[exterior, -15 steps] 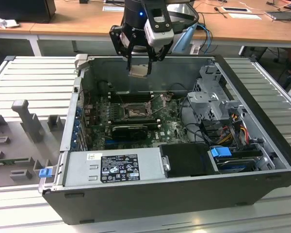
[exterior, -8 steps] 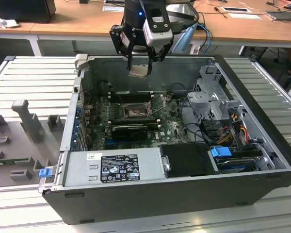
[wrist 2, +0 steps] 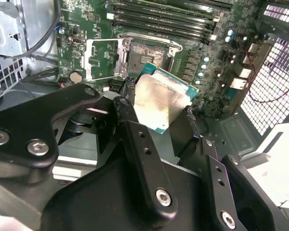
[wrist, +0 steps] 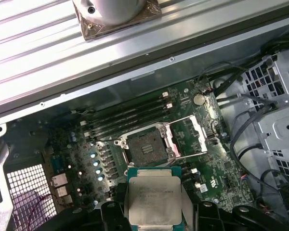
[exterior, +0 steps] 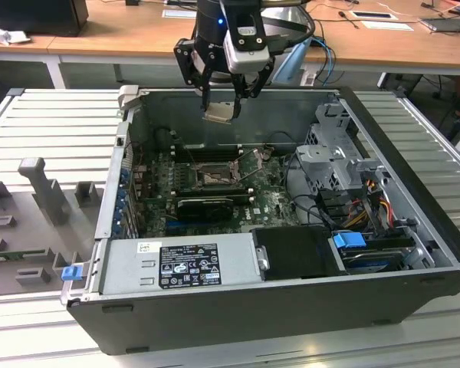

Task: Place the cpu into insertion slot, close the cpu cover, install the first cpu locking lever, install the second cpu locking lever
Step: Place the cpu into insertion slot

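Observation:
My gripper (exterior: pixel 221 106) hangs above the open computer case, shut on the cpu (exterior: pixel 219 112), a flat square chip with a pale silver top and a green edge. Both wrist views show the cpu (wrist 2: pixel 161 103) (wrist: pixel 154 199) pinched between the black fingers (wrist 2: pixel 135 139). Well below it on the green board lies the insertion slot (exterior: pixel 213 178) (wrist 2: pixel 145 54) (wrist: pixel 145 147), its dark frame bare and nothing in it. The cpu cover (wrist 2: pixel 102 58) (wrist: pixel 188 137) is a silvery windowed frame, swung open beside the slot.
Long black memory slots (exterior: pixel 207 153) run along the far side of the slot, and more black memory slots sit on its near side. A grey power supply (exterior: pixel 176 264) fills the case front. A metal drive cage (exterior: pixel 337 153) with cables stands at the exterior view's right.

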`<action>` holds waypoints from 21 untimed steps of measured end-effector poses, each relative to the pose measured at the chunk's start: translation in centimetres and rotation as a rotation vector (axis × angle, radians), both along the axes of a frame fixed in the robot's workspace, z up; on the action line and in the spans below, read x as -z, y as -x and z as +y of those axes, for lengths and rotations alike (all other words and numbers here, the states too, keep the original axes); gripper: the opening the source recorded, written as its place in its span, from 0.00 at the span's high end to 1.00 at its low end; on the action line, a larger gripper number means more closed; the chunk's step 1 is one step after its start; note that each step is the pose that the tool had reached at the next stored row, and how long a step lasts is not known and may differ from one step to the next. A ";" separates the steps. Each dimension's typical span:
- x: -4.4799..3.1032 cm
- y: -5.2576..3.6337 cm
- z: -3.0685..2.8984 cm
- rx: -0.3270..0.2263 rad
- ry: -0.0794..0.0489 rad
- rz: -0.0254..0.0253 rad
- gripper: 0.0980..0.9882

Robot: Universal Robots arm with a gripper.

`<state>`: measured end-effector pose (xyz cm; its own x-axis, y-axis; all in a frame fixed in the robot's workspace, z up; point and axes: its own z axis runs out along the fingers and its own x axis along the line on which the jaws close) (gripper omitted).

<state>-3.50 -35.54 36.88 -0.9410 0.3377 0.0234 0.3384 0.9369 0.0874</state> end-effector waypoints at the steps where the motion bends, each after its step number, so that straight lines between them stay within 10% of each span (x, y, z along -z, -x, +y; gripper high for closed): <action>1: 0.00 0.00 0.00 0.006 0.000 -0.0001 0.52; 21: 0.00 0.00 0.00 0.116 0.000 0.0000 0.52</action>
